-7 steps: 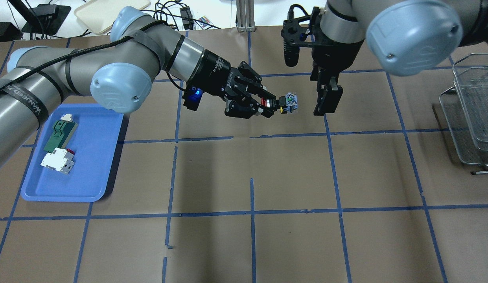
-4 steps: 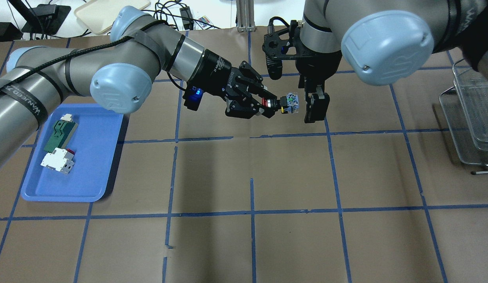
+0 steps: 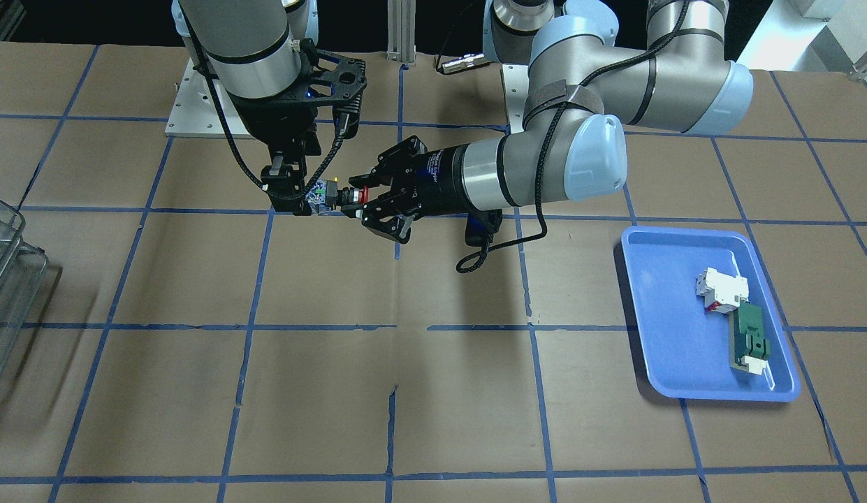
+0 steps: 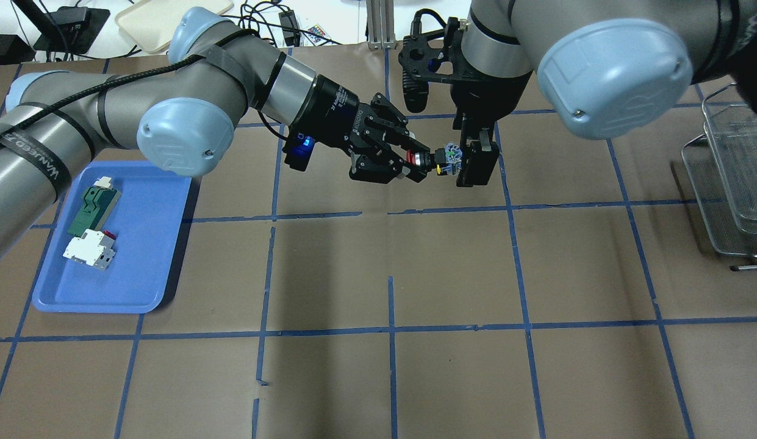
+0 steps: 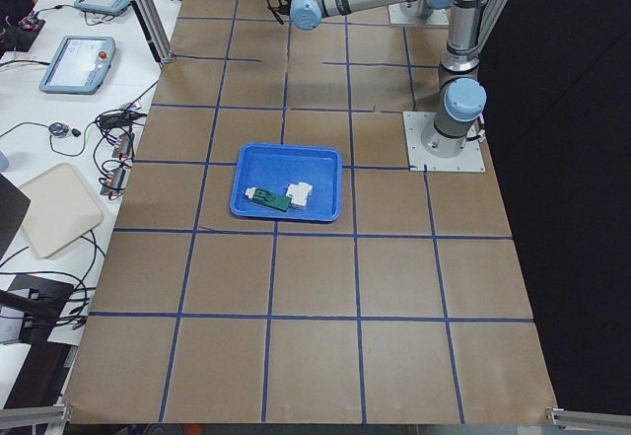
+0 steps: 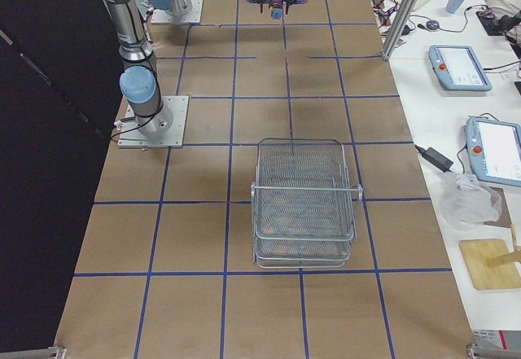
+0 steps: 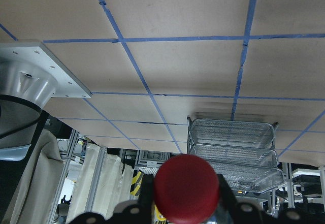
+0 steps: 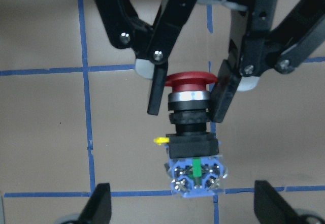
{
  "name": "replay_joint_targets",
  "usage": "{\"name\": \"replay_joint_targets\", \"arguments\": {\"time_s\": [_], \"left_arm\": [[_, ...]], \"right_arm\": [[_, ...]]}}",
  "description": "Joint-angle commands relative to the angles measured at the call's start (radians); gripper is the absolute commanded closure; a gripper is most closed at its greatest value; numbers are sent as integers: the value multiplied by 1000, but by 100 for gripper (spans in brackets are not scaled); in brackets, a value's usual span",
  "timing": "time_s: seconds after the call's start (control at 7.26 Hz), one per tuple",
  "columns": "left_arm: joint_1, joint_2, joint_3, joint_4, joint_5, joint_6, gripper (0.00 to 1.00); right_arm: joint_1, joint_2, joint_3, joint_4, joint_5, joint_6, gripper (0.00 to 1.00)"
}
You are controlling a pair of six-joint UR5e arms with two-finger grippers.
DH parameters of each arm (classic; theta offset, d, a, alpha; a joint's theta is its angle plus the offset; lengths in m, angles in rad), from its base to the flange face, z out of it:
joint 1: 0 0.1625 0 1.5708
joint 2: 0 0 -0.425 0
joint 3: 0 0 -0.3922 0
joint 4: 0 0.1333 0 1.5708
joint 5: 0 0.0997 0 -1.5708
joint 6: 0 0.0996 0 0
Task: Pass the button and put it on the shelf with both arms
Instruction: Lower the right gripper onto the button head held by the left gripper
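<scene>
While left gripper [image 8: 188, 109] clamps the one button [image 8: 193, 132] under its red mushroom head, end of blue-white block sits between two spread fingers [image 8: 99, 209] of right gripper [image 8: 184, 206].

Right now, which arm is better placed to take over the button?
The right arm: its open jaws flank the button's blue rear block, and the shelf is on its side. The left jaws hold its red-head end.

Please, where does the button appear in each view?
Exterior front-facing: button upper left of centre.
Overhead: button upper centre.
Exterior left: not discernible.
Exterior right: too small to tell.
Left wrist: button bottom centre.
Right wrist: button centre.
Shared landmark: shelf, in four views.
</scene>
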Motion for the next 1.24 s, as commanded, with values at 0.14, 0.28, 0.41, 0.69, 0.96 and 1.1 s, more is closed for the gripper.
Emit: {"name": "replay_joint_targets", "arguments": {"time_s": [0.14,0.28,0.41,0.69,0.96,1.1], "left_arm": [[0,5,0,1,0,-6,100],[0,7,0,0,-2,-8,100],[0,7,0,1,-2,-12,100],[0,8,0,1,-2,-13,100],[0,8,0,1,0,-13,100],[0,8,0,1,0,-13,100]], "right_arm": [[3,8,9,-28,2,96,0],[3,18,9,-33,2,94,0],[6,29,9,-33,2,94,0],[15,31,9,-33,2,108,0],[24,35,12,-21,2,111,0],[24,32,12,-21,-1,105,11]]}}
